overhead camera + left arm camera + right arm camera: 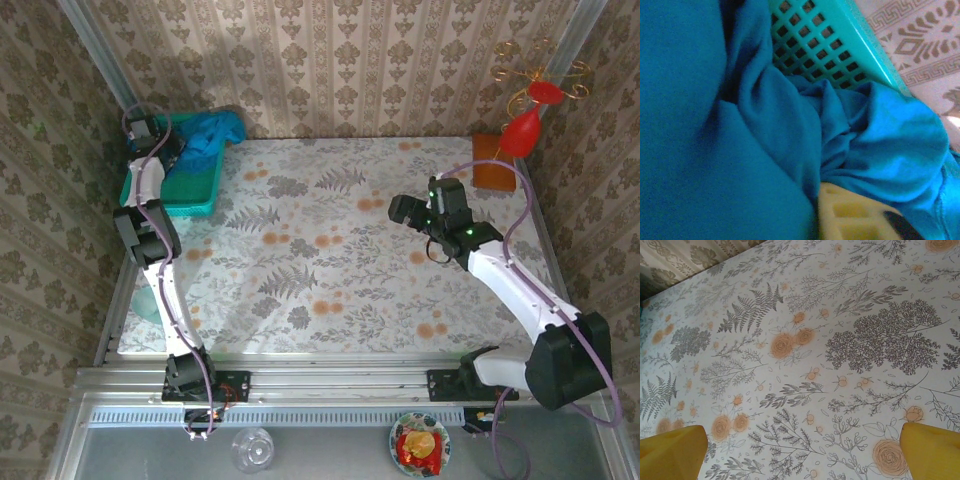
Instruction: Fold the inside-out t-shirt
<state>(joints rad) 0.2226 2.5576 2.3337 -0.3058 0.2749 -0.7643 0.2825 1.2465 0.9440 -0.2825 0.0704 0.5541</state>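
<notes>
The inside-out t-shirt (210, 133) is a bunched bright blue heap in the teal mesh basket (195, 195) at the table's back left corner, part of it hanging over the far rim. My left gripper (178, 150) reaches down into the basket and is shut on a fold of the t-shirt (790, 125). One yellow finger (855, 215) presses against the cloth, and the other is buried under it. My right gripper (405, 210) hovers open over the bare floral tablecloth at the right middle. Its yellow fingertips (672, 450) stand far apart with nothing between them.
The basket wall (830, 45) rises right behind the cloth. An orange block (495, 175) and a red ornament on a gold wire stand (525, 125) are at the back right corner. A glass (252, 448) and a plate of food (420, 445) sit below the front rail.
</notes>
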